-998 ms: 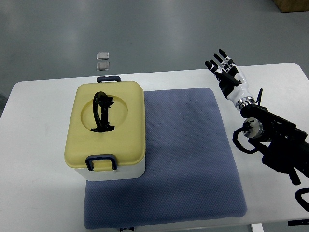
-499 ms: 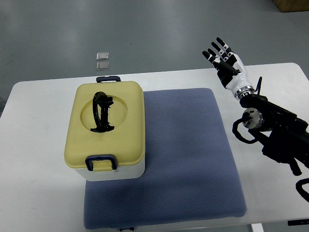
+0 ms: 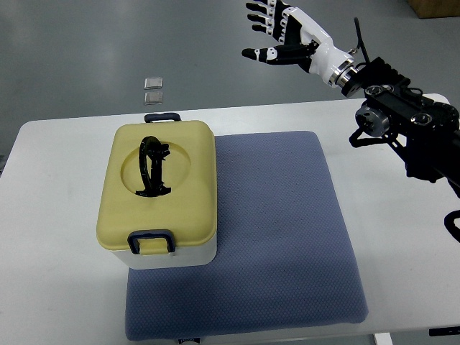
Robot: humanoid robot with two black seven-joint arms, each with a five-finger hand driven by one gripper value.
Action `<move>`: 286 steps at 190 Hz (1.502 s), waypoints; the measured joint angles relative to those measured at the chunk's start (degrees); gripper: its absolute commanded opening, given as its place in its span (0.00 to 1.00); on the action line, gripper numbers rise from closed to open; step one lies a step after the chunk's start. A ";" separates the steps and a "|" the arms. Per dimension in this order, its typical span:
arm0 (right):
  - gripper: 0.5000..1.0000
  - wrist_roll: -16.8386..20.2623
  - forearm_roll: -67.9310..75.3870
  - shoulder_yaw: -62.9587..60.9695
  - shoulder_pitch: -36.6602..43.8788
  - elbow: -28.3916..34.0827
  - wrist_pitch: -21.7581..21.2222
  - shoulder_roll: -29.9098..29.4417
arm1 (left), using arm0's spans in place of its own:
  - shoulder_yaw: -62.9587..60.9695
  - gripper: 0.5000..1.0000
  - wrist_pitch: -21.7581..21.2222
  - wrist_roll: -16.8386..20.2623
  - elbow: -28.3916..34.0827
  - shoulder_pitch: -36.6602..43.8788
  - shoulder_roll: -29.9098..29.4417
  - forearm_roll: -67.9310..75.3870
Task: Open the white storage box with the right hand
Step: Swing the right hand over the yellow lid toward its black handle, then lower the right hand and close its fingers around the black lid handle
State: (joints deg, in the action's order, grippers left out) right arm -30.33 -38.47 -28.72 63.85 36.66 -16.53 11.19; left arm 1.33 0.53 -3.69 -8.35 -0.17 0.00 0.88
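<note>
The white storage box (image 3: 172, 255) stands on the left part of a blue mat (image 3: 273, 237). Its yellow lid (image 3: 159, 188) is closed, with a black handle (image 3: 151, 165) standing up on top and dark blue latches at the near (image 3: 150, 239) and far (image 3: 161, 116) ends. My right hand (image 3: 277, 32) is raised high beyond the table's far edge, up and right of the box, fingers spread and empty. Its arm (image 3: 402, 115) comes in from the right. My left arm is out of view.
The white table (image 3: 50, 237) carries the mat and the box. Two small clear squares (image 3: 153, 89) lie on the grey floor beyond the table's far edge.
My right hand has swung up and to the left, from over the table's far right part to high above the far edge, turning sideways. The box has not moved.
</note>
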 measured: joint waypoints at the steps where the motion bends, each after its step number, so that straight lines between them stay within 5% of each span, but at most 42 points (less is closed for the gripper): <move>1: 0.86 -0.01 -0.34 0.03 0.17 0.13 -0.17 0.03 | 0.00 1.00 0.00 0.00 0.00 0.00 0.00 0.00; 119: 0.86 -3.01 -32.88 10.71 19.06 11.02 -15.06 -0.27 | 0.02 1.00 0.00 -0.01 0.00 0.00 0.00 0.00; 286: 0.83 -4.67 -55.35 16.47 22.65 15.01 -14.68 -7.58 | 0.02 1.00 0.00 -0.01 0.00 0.00 0.00 0.00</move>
State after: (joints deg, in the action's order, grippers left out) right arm -35.00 -93.82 -12.25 86.50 51.67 -31.21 3.61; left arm 1.35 0.53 -3.71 -8.35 -0.17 0.00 0.88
